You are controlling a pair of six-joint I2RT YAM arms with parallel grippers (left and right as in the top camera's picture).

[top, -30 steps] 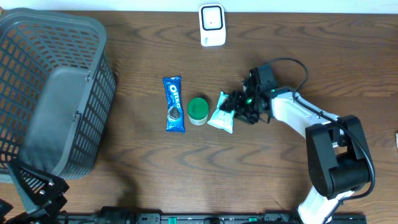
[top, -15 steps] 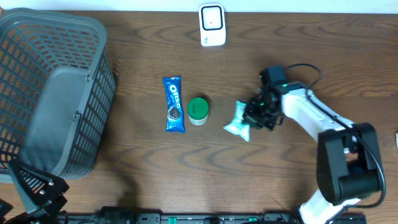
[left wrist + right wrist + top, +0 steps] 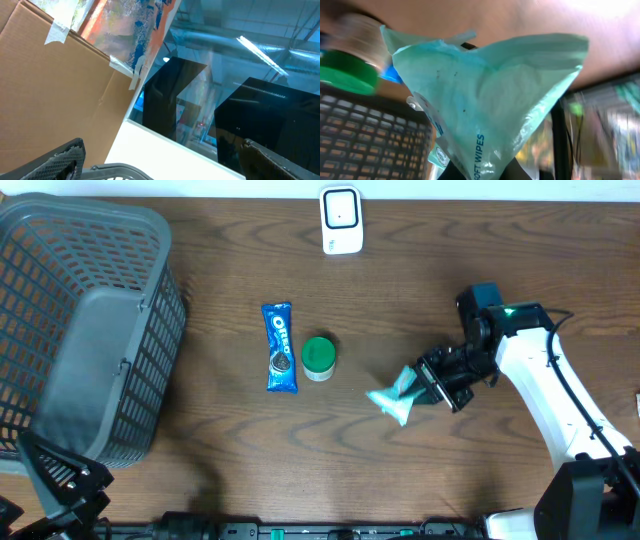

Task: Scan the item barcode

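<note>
My right gripper point(image 3: 428, 383) is shut on one end of a teal soft wipes pack point(image 3: 393, 399), which hangs above the table right of centre. In the right wrist view the pack point(image 3: 490, 100) fills the frame, pinched at the bottom by my right gripper point(image 3: 477, 174). No barcode shows on it. A white scanner point(image 3: 341, 220) stands at the table's far edge, well apart from the pack. My left gripper point(image 3: 165, 167) is open, pointing up at the room, with nothing between its fingers point(image 3: 55, 161).
A blue Oreo pack point(image 3: 281, 347) and a green-lidded jar point(image 3: 319, 358) lie left of the held pack. A grey mesh basket point(image 3: 85, 330) takes up the table's left side, and its rim point(image 3: 117, 170) shows under my left gripper.
My right gripper closed on the wipes pack, lifted it off the table and carried it right and toward the front edge, away from the jar. The left arm stayed still.
</note>
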